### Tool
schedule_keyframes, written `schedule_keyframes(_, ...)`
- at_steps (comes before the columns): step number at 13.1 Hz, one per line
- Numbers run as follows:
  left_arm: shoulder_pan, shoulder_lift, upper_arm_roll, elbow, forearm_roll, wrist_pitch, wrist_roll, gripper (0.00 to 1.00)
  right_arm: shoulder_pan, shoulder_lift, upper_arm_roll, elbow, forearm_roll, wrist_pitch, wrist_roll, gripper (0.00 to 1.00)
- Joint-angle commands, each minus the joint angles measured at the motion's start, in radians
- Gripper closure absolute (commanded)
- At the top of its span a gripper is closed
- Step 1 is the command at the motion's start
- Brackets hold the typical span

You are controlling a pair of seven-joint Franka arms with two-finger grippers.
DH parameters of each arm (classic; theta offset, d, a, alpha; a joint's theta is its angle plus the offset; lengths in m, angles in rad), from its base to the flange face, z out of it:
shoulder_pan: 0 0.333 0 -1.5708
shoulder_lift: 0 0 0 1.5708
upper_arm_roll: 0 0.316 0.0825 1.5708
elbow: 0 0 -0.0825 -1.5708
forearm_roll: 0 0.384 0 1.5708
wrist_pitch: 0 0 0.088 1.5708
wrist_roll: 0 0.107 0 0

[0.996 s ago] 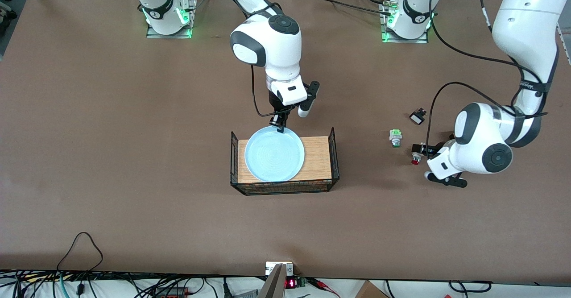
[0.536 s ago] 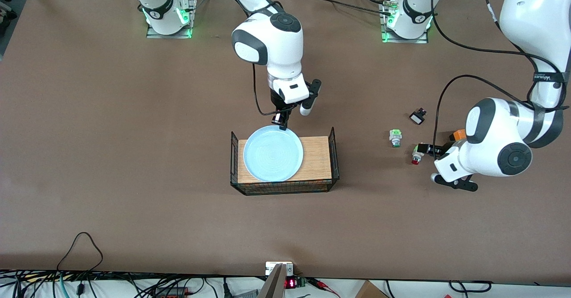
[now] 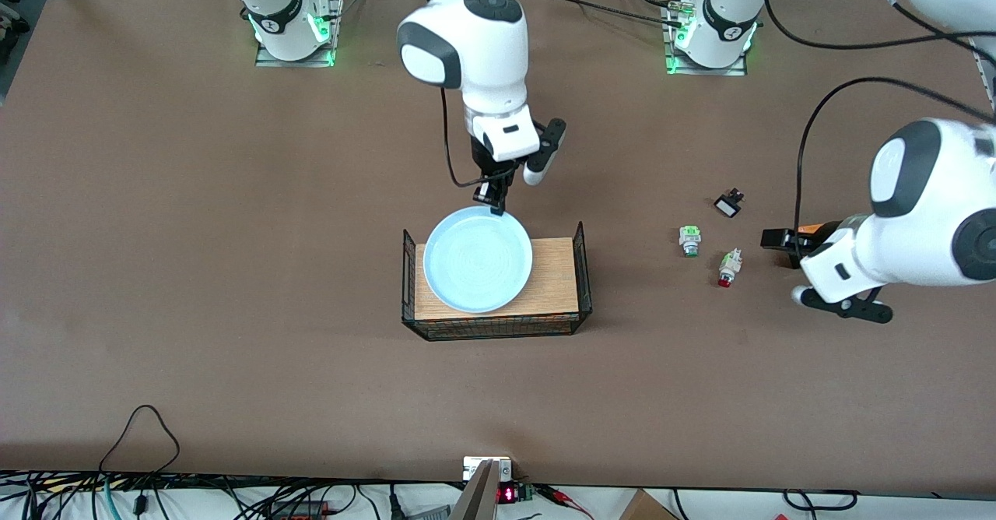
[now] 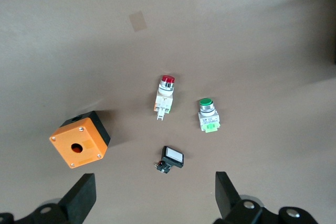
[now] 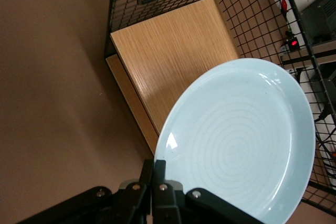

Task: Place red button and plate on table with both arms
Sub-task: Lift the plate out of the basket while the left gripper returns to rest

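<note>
The red button [image 3: 727, 268] lies on its side on the brown table [image 3: 233, 232], apart from any gripper; it also shows in the left wrist view [image 4: 166, 93]. My left gripper [image 3: 780, 239] is open and empty, raised above the table beside the orange box; in its wrist view [image 4: 155, 196] the fingers stand wide apart. My right gripper [image 3: 495, 202] is shut on the rim of the pale-blue plate [image 3: 478, 259], at the edge farther from the front camera. The plate [image 5: 241, 145] hangs tilted over the wooden board, gripped by my right gripper [image 5: 159, 170].
A light-wood board with black wire sides [image 3: 554, 275] sits mid-table under the plate [image 5: 173, 51]. A green-capped button [image 3: 689, 240], a small black switch [image 3: 727, 205] and an orange box [image 3: 811, 230] lie round the red button; all show in the left wrist view [image 4: 206, 114] [image 4: 171, 158] [image 4: 80, 139].
My left gripper has drawn up and away from the red button toward the left arm's end; the button stays on the table. My right gripper has lifted the plate's rim slightly.
</note>
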Motion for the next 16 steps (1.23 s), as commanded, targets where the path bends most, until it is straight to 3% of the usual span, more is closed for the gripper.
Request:
schedule_keyframes(1, -0.021, -0.149, 0.03, -0.05, -0.002, -0.019, -0.005, 0.0, 0.014, -0.041, 0.0, 0.066, 0.047, -0.122, 0.001, 1.0)
schedule_keyframes(4, -0.065, -0.316, 0.122, -0.177, -0.081, -0.011, -0.143, 0.0, 0.006, -0.071, -0.003, 0.113, 0.074, -0.217, -0.035, 1.0)
schedule_keyframes(6, -0.105, -0.393, 0.182, -0.233, -0.081, 0.0, -0.137, 0.0, -0.023, -0.116, -0.006, 0.108, 0.125, -0.291, -0.122, 1.0)
schedule_keyframes(8, -0.12, -0.476, 0.189, -0.335, -0.081, 0.085, -0.137, 0.0, -0.093, -0.16, -0.006, 0.096, 0.179, -0.36, -0.274, 1.0)
schedule_keyframes(11, -0.137, -0.498, 0.213, -0.374, -0.097, 0.121, -0.135, 0.0, -0.236, -0.248, -0.009, 0.03, 0.274, -0.42, -0.481, 1.0)
schedule_keyframes(16, -0.152, -0.504, 0.221, -0.374, -0.1, 0.113, -0.137, 0.0, -0.443, -0.326, -0.011, -0.091, 0.292, -0.44, -0.715, 1.0)
